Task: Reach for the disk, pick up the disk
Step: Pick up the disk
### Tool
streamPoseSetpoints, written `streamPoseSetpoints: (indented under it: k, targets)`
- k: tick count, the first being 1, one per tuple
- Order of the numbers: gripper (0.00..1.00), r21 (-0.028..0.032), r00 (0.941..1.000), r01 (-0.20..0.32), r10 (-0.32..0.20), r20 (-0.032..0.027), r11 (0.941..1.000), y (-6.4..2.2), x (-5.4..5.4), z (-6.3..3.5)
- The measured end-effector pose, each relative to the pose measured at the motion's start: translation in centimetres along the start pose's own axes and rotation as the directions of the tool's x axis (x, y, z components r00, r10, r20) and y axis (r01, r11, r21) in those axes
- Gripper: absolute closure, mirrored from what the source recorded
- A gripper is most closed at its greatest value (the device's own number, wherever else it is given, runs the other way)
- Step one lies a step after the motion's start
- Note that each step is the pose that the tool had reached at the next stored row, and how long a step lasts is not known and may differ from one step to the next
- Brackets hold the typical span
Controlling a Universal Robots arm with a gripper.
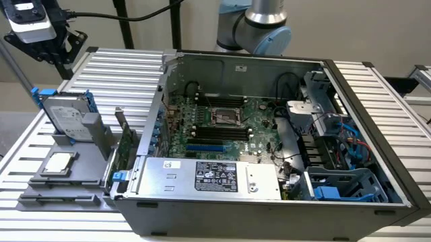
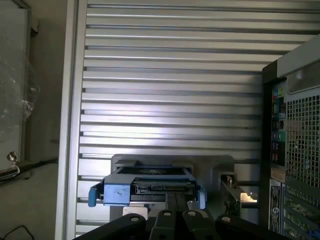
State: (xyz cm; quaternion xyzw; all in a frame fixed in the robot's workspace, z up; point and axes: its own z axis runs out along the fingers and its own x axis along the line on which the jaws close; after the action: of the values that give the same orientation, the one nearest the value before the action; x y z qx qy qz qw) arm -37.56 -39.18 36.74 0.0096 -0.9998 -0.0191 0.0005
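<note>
Black end effector (image 2: 175,220) right at the lens, hovering well apart from the disk (image 1: 67,118), a flat silver-grey drive in a bright blue plastic carrier. Released or clenched? Cannot tell. The disk leans in a grey plastic stand (image 1: 98,132) on the slatted aluminium desk (image 1: 128,75), at the exterior view's left of the open computer case (image 1: 269,212). Risk as I see it: an off-centre approach clips the carrier and tips it out.

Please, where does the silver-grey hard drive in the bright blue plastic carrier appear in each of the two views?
Exterior view: the silver-grey metal disk in its bright blue plastic carrier stands tilted in a grey holder at the exterior view's left, beside the open dark grey computer case.
Wrist view: the disk shows edge-on, the ribbed aluminium table behind it.
Shared landmark: the computer case, beside the disk in both.
</note>
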Motion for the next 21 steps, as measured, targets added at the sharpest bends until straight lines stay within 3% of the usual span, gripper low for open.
streamPoseSetpoints:
  k: [3, 13, 18, 21]
  targets:
    - [0.89, 0.0007, 1.0000, 0.000, 0.000, -0.0001, 1.0000, 0.25, 0.3, 0.00]
    - [0.89, 0.0006, 1.0000, 0.000, 0.000, 0.0000, 1.0000, 0.90, 4.6, 0.04]
    - [0.89, 0.0007, 1.0000, 0.007, -0.007, -0.0003, 1.0000, 0.91, 5.1, 0.03]
    - [0.89, 0.0007, 0.9989, 0.046, -0.046, -0.0017, 0.9990, 0.91, 5.2, 0.04]
